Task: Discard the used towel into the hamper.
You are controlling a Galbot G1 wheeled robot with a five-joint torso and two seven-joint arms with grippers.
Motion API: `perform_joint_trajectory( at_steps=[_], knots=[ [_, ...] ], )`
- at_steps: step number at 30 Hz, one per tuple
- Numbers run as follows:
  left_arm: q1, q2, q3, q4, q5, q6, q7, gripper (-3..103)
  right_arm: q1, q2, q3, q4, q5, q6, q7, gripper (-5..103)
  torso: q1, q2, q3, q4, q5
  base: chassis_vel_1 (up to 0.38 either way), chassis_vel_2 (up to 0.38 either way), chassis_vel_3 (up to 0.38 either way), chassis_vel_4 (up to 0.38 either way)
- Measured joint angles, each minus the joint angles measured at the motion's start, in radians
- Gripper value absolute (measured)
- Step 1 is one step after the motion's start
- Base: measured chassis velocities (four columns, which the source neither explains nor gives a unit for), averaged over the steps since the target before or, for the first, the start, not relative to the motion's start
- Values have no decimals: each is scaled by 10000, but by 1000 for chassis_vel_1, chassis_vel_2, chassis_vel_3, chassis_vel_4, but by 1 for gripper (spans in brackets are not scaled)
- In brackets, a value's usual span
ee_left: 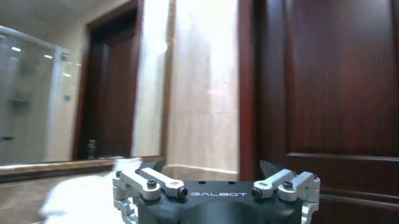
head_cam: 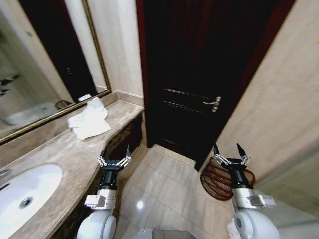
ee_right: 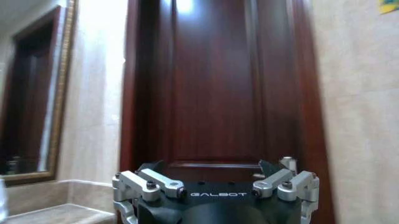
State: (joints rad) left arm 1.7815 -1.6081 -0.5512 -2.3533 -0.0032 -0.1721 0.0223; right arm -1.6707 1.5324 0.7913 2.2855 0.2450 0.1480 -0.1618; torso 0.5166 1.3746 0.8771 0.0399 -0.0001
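Note:
A crumpled white towel point(head_cam: 89, 118) lies on the marble counter point(head_cam: 55, 154) near its far end, below the mirror. In the left wrist view the towel point(ee_left: 84, 196) is a pale blur beyond the fingers. My left gripper point(head_cam: 114, 154) is open and hangs in the air beside the counter's front edge, short of the towel. The hamper point(head_cam: 218, 180), a dark reddish wire basket, stands on the floor by the right wall. My right gripper point(head_cam: 231, 152) is open, held just above and in front of the hamper with nothing in it.
A white sink basin point(head_cam: 25, 191) is set into the near end of the counter. A gold-framed mirror point(head_cam: 45, 64) covers the left wall. A dark wooden door point(head_cam: 199, 74) with a lever handle point(head_cam: 213, 103) is shut straight ahead. Tiled floor point(head_cam: 159, 189) lies between the arms.

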Motion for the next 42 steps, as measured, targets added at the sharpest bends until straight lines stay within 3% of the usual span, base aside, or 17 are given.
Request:
perform_joint_trajectory(
  at_steps=[7, 19, 21, 26, 39, 42],
  knots=[
    [-12, 0, -83, 48, 29, -65, -7, 100, 6, -9, 11, -77, -17, 50, 35, 100, 0, 0, 0, -1, 0, 83, 165, 162, 81],
    [-69, 0, -221, 266, 554, -250, -581, 100, -9, -6, 104, -145, -124, 70, -141, 100, -2, 0, 0, -3, 2, 38, 62, 64, 34],
    [-71, 0, -227, 268, 638, 35, -920, 103, -7, -6, 99, -120, -92, 71, -142, 100, -3, 1, 0, -1, 0, 0, 0, 0, 0],
    [-87, 0, -279, 268, 705, 469, -1307, 98, -12, -16, 93, -94, -62, 71, -143, 100, -4, 2, -1, -1, 2, -52, 62, 52, -54],
    [-152, -2, -281, 276, 492, 987, -1472, 99, -45, -69, 129, -66, 35, 76, -141, 100, 5, -1, 2, 3, 8, -168, 168, 170, -168],
    [-156, 0, -279, 295, 516, 1002, -1510, 99, -47, -70, 122, -72, 12, 77, -218, 100, 7, -2, 2, -3, -6, -168, 148, 156, -147]
  ],
)
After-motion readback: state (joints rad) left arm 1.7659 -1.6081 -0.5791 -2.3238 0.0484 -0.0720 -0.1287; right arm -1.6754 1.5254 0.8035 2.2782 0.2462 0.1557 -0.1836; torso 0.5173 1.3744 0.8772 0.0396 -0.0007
